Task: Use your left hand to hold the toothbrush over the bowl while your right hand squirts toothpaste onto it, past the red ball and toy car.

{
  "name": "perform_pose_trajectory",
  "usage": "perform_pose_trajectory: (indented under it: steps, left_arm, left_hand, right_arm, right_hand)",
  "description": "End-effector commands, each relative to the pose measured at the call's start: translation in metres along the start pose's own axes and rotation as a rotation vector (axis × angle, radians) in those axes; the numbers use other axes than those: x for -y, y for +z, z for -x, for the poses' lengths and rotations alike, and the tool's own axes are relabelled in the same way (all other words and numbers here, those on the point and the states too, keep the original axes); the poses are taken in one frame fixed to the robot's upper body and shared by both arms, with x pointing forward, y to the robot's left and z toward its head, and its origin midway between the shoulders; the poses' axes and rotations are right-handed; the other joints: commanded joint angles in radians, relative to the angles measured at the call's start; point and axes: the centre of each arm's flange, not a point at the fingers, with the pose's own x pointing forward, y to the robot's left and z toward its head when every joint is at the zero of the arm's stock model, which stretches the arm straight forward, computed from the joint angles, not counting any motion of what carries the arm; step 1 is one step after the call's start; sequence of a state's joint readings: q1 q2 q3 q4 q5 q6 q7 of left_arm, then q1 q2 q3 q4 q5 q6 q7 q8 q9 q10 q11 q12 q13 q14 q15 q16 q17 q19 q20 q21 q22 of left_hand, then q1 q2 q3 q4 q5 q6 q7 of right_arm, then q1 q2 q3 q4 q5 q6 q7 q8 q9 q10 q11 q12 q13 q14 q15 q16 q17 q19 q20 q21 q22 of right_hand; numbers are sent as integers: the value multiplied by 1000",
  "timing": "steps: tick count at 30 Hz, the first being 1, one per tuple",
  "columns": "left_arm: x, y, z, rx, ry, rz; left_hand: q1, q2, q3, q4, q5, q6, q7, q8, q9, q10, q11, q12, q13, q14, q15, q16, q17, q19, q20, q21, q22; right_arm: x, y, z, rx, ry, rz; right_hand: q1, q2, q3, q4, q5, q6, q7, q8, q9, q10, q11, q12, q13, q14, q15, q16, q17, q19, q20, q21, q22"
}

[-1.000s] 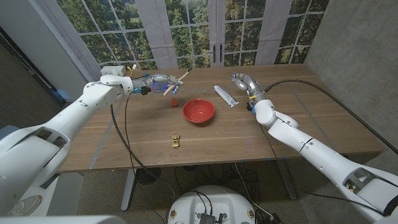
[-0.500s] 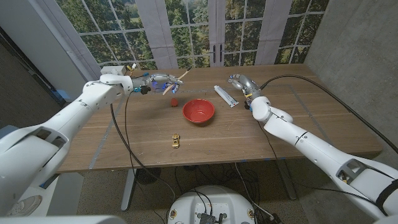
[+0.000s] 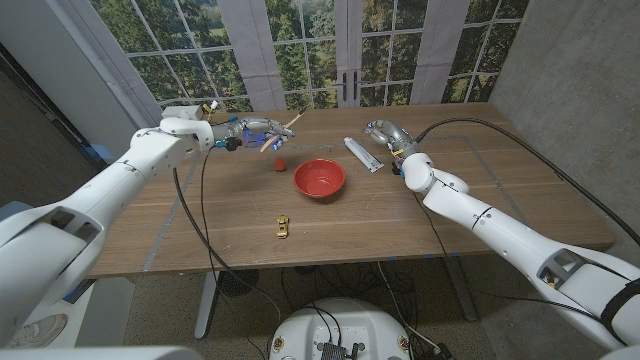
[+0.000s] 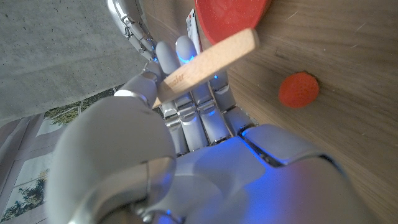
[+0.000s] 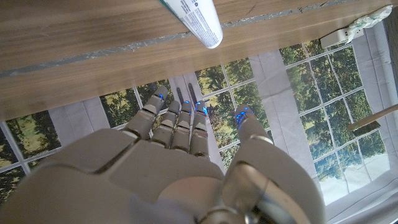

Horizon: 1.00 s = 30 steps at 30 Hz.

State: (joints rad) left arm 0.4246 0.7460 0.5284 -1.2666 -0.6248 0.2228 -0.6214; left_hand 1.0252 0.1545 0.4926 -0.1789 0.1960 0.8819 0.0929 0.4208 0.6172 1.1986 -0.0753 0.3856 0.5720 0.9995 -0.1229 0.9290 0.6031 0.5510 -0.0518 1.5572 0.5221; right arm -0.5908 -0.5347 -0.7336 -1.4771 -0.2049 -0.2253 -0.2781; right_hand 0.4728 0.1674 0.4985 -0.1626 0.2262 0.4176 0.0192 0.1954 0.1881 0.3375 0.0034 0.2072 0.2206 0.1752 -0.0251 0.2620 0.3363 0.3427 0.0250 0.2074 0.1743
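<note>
My left hand (image 3: 252, 131) grips a wooden toothbrush (image 3: 283, 129) above the table's far left, to the left of the red bowl (image 3: 319, 178); its handle (image 4: 208, 59) lies across my fingers. The red ball (image 3: 281, 163) sits between that hand and the bowl, and shows again as the ball (image 4: 298, 89). A small yellow toy car (image 3: 283, 227) stands nearer the front edge. The white toothpaste tube (image 3: 362, 154) lies flat beyond the bowl. My right hand (image 3: 385, 132) hovers just right of the tube, fingers apart, holding nothing; the tube's end (image 5: 198, 22) shows above its fingers.
The wooden table (image 3: 480, 190) runs back to tall windows (image 3: 330, 45). A concrete wall (image 3: 570, 70) stands to the right. A black cable (image 3: 520, 150) trails across the table's right side, and another cable (image 3: 205, 220) hangs off the left arm.
My right hand has drifted slightly left and back, closer to the toothpaste tube. My left hand still holds the toothbrush in about the same place.
</note>
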Motion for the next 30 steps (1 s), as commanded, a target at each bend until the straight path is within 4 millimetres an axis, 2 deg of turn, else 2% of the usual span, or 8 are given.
perform_pose_trajectory:
  steps: [1, 5, 9, 10, 17, 30]
  left_arm:
    - [0, 4, 3, 6, 59, -16]
    - [0, 4, 4, -2, 60, -20]
    - [0, 4, 3, -1, 61, -11]
    - [-1, 4, 4, 0, 62, -8]
    - [-1, 3, 4, 8, 55, 16]
    - [-1, 0, 6, 8, 61, 14]
  left_hand:
    - [17, 44, 93, 60, -10, 3, 18, -16, -25, 90, -87, -36, -38, 70, -101, -36, -38, 46, -133, 8, -17]
    - [-12, 42, 154, 78, -7, -2, 54, -84, -75, 81, -84, -64, -88, 113, -106, -92, -85, 82, -143, 6, -46]
    - [-29, 40, 177, 86, -5, 5, 68, -114, -97, 76, -85, -72, -110, 131, -106, -122, -106, 104, -146, 10, -53]
    - [-39, 38, 189, 88, -5, 12, 71, -131, -109, 76, -85, -75, -124, 147, -107, -135, -115, 116, -149, 12, -57]
    - [-54, 31, 204, 76, -10, 30, 71, -160, -134, 97, -56, -72, -151, 186, -106, -158, -129, 134, -153, 11, -65]
    - [-68, 35, 218, 70, -13, 50, 66, -179, -150, 108, -57, -73, -173, 206, -105, -171, -121, 130, -155, 13, -58]
  right_arm:
    - [-1, 0, -1, 0, 12, 10]
    - [-2, 2, -1, -5, 13, 35]
    - [-5, 5, -1, -20, 9, 77]
    - [-6, 6, -2, -25, 8, 89]
    - [-11, 11, -5, -57, 1, 143]
    - [-27, 17, -19, -100, 14, 243]
  right_hand:
    - [7, 0, 3, 3, 4, -2, -2, 2, 5, -5, -2, 0, 3, -4, -2, -1, 6, 2, -13, 2, 5]
    - [3, -8, -5, 7, 0, -4, -4, 2, 6, -10, -7, -1, 3, -8, -4, -2, 7, -4, -14, 0, 5]
    - [-19, -35, -28, 14, -14, -10, -2, 0, 6, -20, -10, -4, 4, -11, 5, -3, 8, -5, 2, 0, 6]
    - [-24, -41, -34, 15, -17, -13, -2, -1, 6, -25, -10, -5, 4, -10, 7, -3, 8, -5, 6, 0, 6]
    - [-38, -65, -55, 16, -32, -34, -9, -7, 6, -36, -12, -7, 3, -15, 5, -6, 7, -1, 21, 1, 6]
    - [-41, -72, -64, 14, -39, -54, -18, -9, 6, -53, -19, -10, 3, -34, 3, -14, 6, -7, 28, -1, 7]
